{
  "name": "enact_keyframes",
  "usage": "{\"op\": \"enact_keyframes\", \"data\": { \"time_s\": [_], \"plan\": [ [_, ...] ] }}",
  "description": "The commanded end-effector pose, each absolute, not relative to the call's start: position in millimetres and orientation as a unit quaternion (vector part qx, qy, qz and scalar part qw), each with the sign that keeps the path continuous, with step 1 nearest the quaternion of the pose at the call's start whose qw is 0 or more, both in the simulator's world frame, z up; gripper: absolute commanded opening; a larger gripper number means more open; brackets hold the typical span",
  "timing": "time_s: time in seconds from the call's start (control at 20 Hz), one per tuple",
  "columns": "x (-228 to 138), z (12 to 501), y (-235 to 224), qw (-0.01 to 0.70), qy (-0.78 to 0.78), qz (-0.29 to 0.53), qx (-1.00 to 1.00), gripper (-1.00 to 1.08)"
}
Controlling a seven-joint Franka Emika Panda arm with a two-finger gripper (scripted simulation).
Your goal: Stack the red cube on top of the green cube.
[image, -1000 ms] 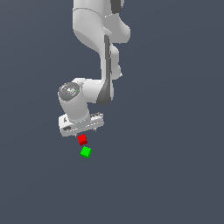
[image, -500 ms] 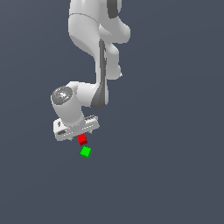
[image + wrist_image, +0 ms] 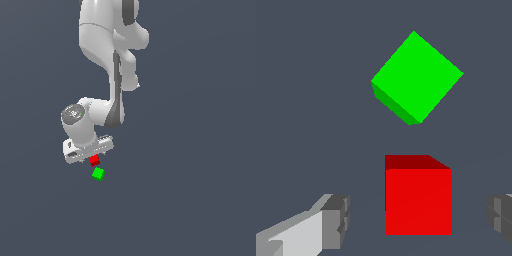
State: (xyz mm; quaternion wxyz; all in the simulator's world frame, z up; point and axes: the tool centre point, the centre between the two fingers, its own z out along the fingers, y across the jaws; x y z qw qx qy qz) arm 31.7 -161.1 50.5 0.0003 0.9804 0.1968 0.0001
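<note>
The red cube (image 3: 94, 160) lies on the dark grey floor, and the green cube (image 3: 98, 174) lies just beside it, a small gap apart. In the wrist view the red cube (image 3: 418, 200) sits between my two fingers, one finger (image 3: 336, 220) on one side and the other at the picture's edge. There is a gap on both sides of the cube. The green cube (image 3: 416, 77) lies beyond it, turned about 45 degrees. My gripper (image 3: 91, 158) is open, low over the red cube, and its fingertips are mostly hidden by the hand in the exterior view.
The white arm (image 3: 107, 45) rises above the cubes in the exterior view. The plain dark grey floor (image 3: 190, 190) runs all around, and no other objects show.
The hand has come down a little and shifted toward the exterior view's left, closer over the red cube. Both cubes have stayed in place.
</note>
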Motion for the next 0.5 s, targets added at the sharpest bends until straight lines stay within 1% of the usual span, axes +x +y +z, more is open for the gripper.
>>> {"op": "enact_keyframes", "data": {
  "time_s": [0.0,0.2,0.4,0.45],
  "plan": [
    [31,37,-161,0.0,0.198,0.0,0.98,1.0],
    [32,23,-162,0.0,0.198,0.0,0.98,1.0],
    [33,20,-162,0.0,0.199,0.0,0.98,1.0],
    [33,20,-162,0.0,0.199,0.0,0.98,-1.0]
  ]
}}
